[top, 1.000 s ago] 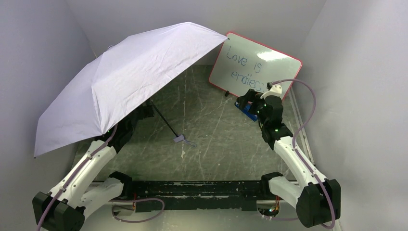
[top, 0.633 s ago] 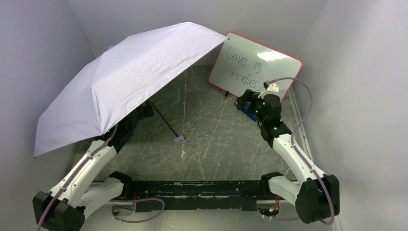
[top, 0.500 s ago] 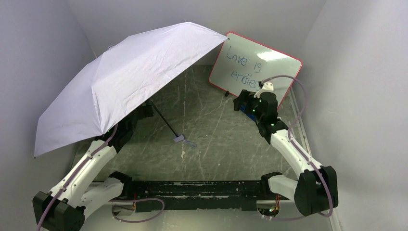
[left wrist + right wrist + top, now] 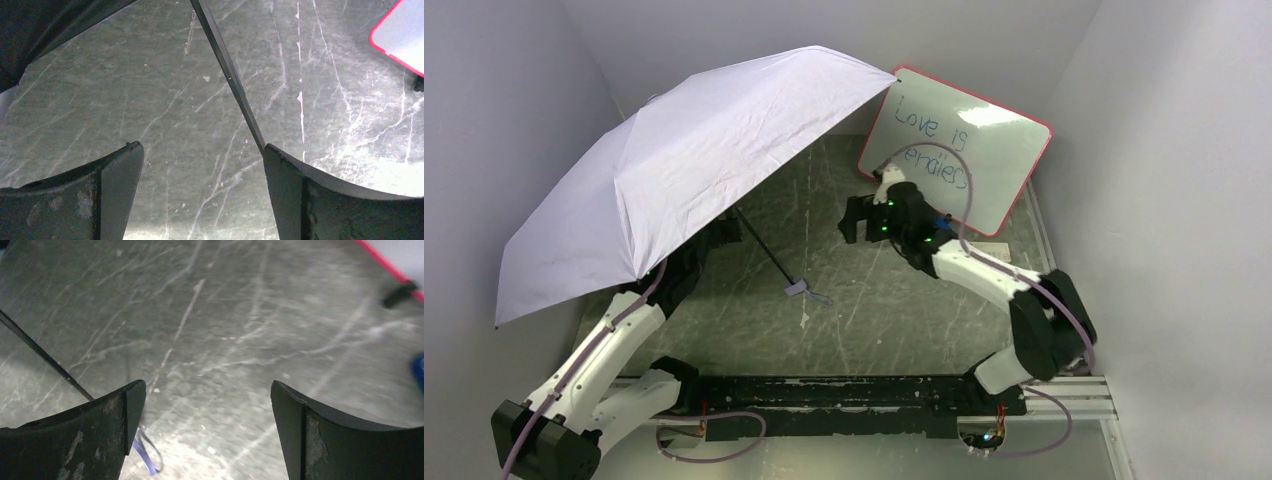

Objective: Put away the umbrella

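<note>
Showed the umbrella fully open, with its pale canopy tilted over the left half of the table and hiding the left gripper and wrist. Traced the thin black shaft slanting down from under the canopy to the small grey handle, apparently resting on the table near the middle, with a short strap lying beside it. Caught the left gripper under the canopy with jaws spread wide and nothing clasped, the shaft crossing its wrist view and vanishing behind one of the jaws, contact not determinable. Placed the right gripper, likewise spread and empty, above the table between the red-framed whiteboard and the shaft, near the latter but apart from it. Judged the umbrella light yet bulky and prone to swing or tip when nudged: soft thin fabric offering no firm hold, slender ribs likely to bend, a stiff but narrow and probably slippery shaft. Judged the handle the surest place to take hold, or else the shaft close beneath the canopy, where a collapsing push would act.
</note>
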`<control>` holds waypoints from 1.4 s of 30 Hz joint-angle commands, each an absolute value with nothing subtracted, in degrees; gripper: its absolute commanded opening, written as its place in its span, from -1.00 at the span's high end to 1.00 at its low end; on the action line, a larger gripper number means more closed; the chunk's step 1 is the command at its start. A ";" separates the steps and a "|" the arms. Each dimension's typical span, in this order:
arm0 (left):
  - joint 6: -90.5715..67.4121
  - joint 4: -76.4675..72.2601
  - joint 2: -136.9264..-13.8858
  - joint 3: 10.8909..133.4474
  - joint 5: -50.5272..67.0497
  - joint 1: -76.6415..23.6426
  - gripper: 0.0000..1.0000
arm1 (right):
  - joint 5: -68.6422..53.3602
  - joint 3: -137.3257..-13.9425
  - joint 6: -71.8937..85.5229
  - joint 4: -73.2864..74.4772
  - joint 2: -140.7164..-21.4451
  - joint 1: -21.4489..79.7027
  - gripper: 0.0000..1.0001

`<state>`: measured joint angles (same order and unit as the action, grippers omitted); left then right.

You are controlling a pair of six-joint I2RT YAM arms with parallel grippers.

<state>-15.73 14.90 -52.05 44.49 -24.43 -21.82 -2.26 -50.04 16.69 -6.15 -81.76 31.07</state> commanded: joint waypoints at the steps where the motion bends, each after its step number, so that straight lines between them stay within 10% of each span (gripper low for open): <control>1: -16.27 14.55 -50.43 45.18 -25.12 -21.02 -0.86 | -5.50 -54.83 16.89 -11.77 -90.42 36.70 -0.99; 21: -15.72 14.16 -48.49 44.41 -24.32 -20.03 -0.78 | -23.24 -72.32 16.99 -26.98 -116.04 48.94 -0.81; 42: -16.37 13.33 -47.97 44.06 -22.02 -20.03 -0.79 | -17.35 -72.51 20.14 -31.76 -116.07 50.71 0.90</control>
